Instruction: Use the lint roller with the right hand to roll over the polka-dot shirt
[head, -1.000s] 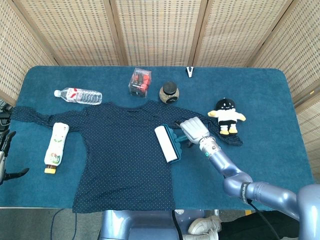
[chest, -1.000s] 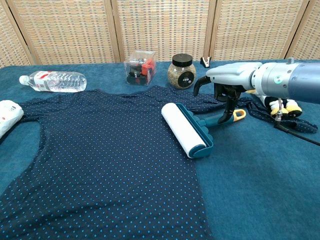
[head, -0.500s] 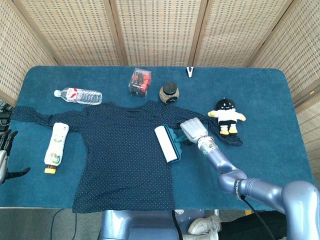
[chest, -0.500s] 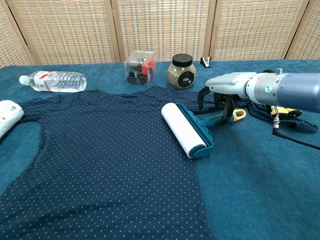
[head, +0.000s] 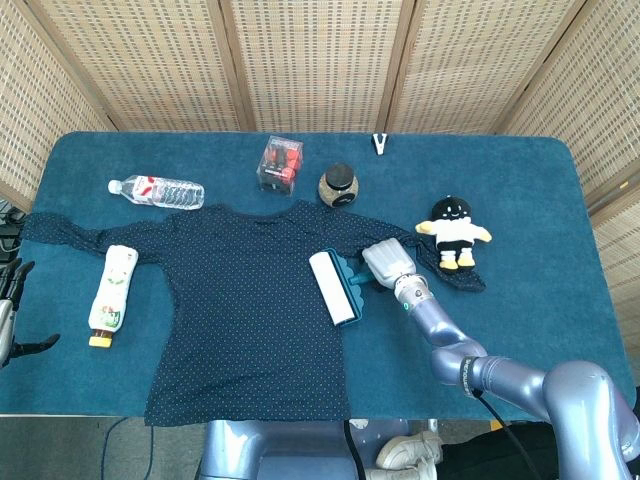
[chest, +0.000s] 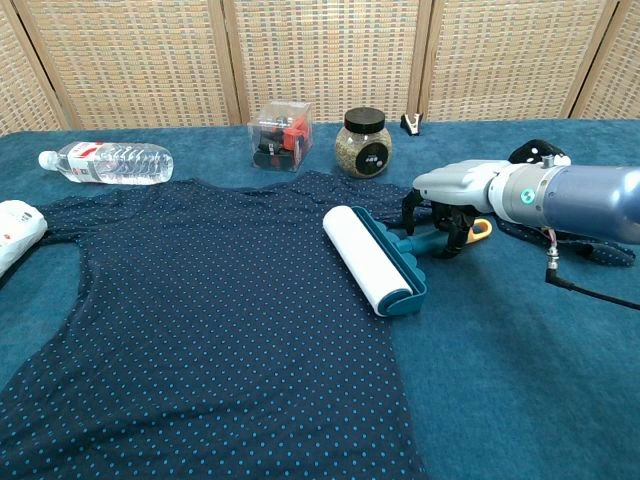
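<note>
The dark blue polka-dot shirt (head: 240, 310) (chest: 200, 330) lies spread flat on the blue table. The lint roller (head: 335, 288) (chest: 370, 258), a white roll in a teal frame, rests on the shirt's right edge, with its teal, yellow-tipped handle (chest: 425, 240) pointing right. My right hand (head: 388, 262) (chest: 450, 195) sits low over that handle, fingers reaching down on both sides of it; I see no firm grip, and the roller lies flat. My left hand (head: 8, 300) hangs off the table's left edge, fingers apart, holding nothing.
At the back stand a water bottle (head: 157, 190) (chest: 105, 162), a clear box of red items (head: 280, 163) (chest: 279, 135), a jar (head: 338, 184) (chest: 363, 142) and a small clip (head: 380, 143). A white bottle (head: 112, 290) lies left of the shirt; a plush toy (head: 453, 230) sits behind my right hand.
My right hand has come down from above the roller's handle until its fingers straddle it. The roller and the shirt have not moved, nor has the left hand.
</note>
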